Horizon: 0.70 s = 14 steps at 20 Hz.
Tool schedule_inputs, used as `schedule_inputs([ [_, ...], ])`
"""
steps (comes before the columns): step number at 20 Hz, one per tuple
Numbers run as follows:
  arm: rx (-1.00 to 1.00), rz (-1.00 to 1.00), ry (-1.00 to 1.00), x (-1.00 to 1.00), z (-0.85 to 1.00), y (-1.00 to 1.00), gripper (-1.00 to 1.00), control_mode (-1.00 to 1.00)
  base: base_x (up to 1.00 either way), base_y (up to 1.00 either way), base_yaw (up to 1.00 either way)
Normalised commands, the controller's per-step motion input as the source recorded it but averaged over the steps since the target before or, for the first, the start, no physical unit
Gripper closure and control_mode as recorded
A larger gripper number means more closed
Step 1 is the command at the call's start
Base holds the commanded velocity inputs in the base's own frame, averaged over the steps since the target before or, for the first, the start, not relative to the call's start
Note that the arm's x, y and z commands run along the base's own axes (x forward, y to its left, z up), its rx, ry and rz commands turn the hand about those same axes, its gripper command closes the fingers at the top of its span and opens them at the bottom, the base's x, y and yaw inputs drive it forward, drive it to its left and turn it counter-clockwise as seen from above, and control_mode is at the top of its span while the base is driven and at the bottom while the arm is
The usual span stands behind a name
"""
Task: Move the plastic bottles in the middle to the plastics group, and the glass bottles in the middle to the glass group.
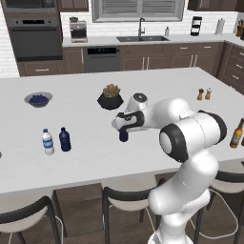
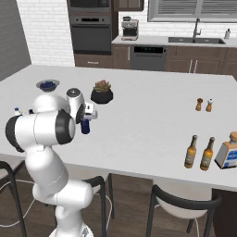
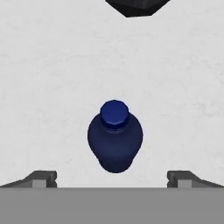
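Gripper point(image 3: 112, 179) wide open, holding nothing, hovering right above a navy plastic bottle point(image 3: 114, 135) standing upright mid worktop point(image 1: 143, 86), just in front of a potted plant point(image 1: 110, 96). Second navy bottle point(image 1: 65, 139) stands beside the clear water bottle point(image 1: 47, 142) at left.

White brick wall point(image 1: 9, 52) behind dark wood cabinets point(image 1: 157, 56). Window with closed blinds point(image 1: 138, 9) above sink point(image 1: 142, 38) and faucet. Built-in black oven point(image 1: 35, 35) at left — dishwasher point(image 1: 101, 59) under pale countertop. Large white island counter point(image 1: 76, 162) fills foreground. Dark-framed stools with pale seats point(image 1: 126, 196) along near edge — brown wood floor point(image 2: 129, 203) beneath. Light even, soft.
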Motion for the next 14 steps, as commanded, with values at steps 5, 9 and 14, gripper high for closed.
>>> schedule_inputs([
  [5, 0.0, 0.0, 0.02, 0.11, -0.07, 0.0, -1.0, -1.0, 0.0, 0.0, 0.0],
  [9, 0.0, 0.0, 0.03, 0.0, -0.13, 0.0, -1.0, -1.0, 0.0, 0.0, 0.0],
  [14, 0.0, 0.0, 0.0, 0.0, -0.29, 0.0, -1.0, -1.0, 0.0, 0.0, 0.0],
])
